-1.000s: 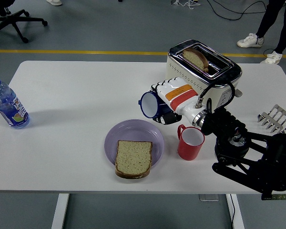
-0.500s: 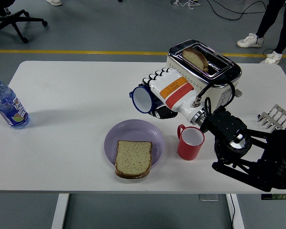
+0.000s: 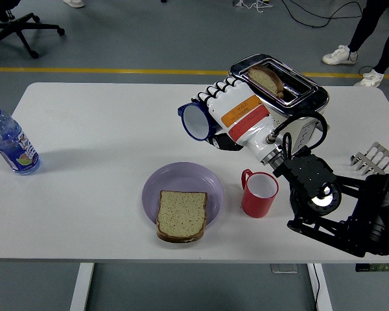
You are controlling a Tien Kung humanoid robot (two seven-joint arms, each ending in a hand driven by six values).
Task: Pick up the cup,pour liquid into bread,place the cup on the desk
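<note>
The robot's right hand (image 3: 232, 116), white with an orange and a red band across its back, is held in the air above the white table (image 3: 104, 136), its fingers wrapped around a dark blue cup with a white inside (image 3: 196, 120). The cup is tipped on its side, its open mouth facing toward nine o'clock. The black right arm (image 3: 337, 214) comes in from the lower right corner of the picture. The left arm is not seen.

Below the cup, toward six o'clock, a round lilac plate (image 3: 181, 188) rests on the table with a square slice of brown bread (image 3: 181, 215) lying flat on its near half, the slice's near edge reaching over the rim. The cup hangs above the table just beyond the plate's far edge, not over the bread.

At three o'clock from the plate, just beside it, a red mug with a white inside (image 3: 259, 193) stands upright, handle toward the plate.

Behind the hand, at about one o'clock, sits a shiny silver toaster (image 3: 298, 103) with a slice of toast (image 3: 266, 78) sticking up from a slot. A small metal rack (image 3: 375, 161) lies near the right edge.

Far off at nine o'clock, near the table's left edge, stands a clear plastic bottle with a blue cap (image 3: 8, 139).

On the grey floor beyond the table, a person's legs and white shoes (image 3: 341, 55) show at the top right, and part of a black office chair (image 3: 16, 26) at the top left.
</note>
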